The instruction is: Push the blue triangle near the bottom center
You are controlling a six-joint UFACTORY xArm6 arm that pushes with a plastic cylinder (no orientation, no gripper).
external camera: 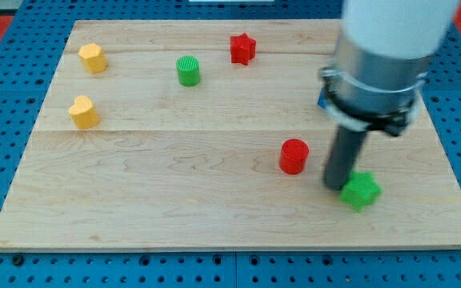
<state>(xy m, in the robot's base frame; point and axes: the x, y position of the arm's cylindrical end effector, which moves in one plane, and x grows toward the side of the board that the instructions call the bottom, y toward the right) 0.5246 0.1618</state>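
Note:
The blue triangle point(323, 102) shows only as a small blue sliver at the view's right, mostly hidden behind the arm's grey body. My tip point(336, 186) rests on the board well below it, between the red cylinder point(294, 155) on its left and the green star point(361, 190) at its lower right. The tip looks to be touching or almost touching the green star.
A red star point(242, 48) and a green cylinder point(188, 70) sit near the view's top centre. A yellow hexagonal block point(92, 58) and a yellow heart-shaped block point(83, 112) sit at the left. The wooden board point(174, 200) lies on a blue pegboard.

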